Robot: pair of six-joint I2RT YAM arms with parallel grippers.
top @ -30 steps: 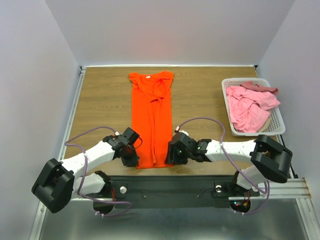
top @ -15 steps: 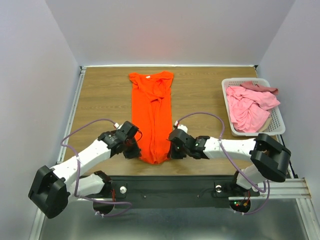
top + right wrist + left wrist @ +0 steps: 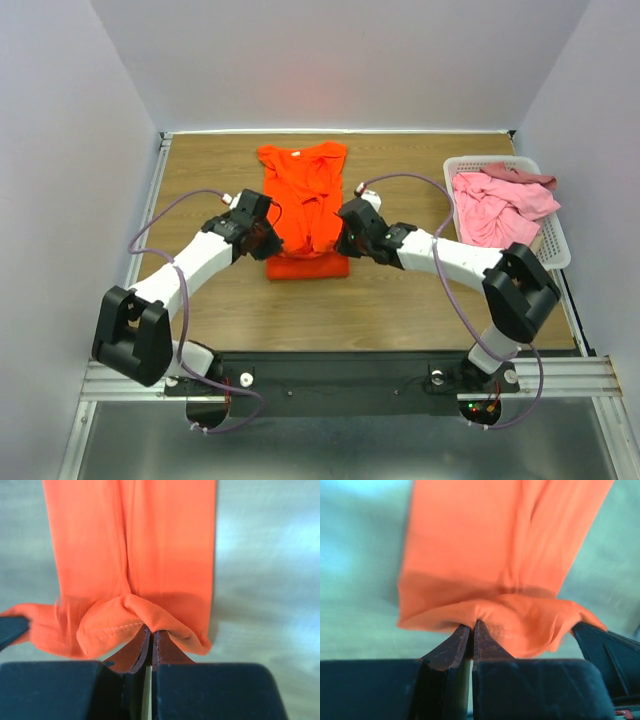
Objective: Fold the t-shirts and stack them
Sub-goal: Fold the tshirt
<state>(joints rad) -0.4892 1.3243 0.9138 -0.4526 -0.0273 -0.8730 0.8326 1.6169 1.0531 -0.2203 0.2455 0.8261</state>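
Observation:
An orange-red t-shirt (image 3: 305, 195) lies lengthwise on the wooden table, its lower part doubled back over itself with the fold line (image 3: 308, 267) nearest me. My left gripper (image 3: 266, 236) is shut on the hem at the shirt's left edge; the left wrist view shows the cloth (image 3: 490, 570) pinched at the fingertips (image 3: 472, 626). My right gripper (image 3: 345, 236) is shut on the hem at the right edge, where the stitched hem (image 3: 125, 617) bunches over the fingertips (image 3: 151, 630). Both hold the hem lifted above the shirt's middle. Pink t-shirts (image 3: 500, 215) lie heaped in the basket.
A white slatted basket (image 3: 555, 245) stands at the table's right edge, holding the pink and dusty-rose cloth (image 3: 520, 176). Grey walls close in the left, back and right sides. Bare wood (image 3: 200, 180) lies left of the shirt and in front of the fold.
Both grippers have carried the shirt's bottom hem away from the near edge toward the collar, doubling the lower half over. The right gripper closed on the hem at the start.

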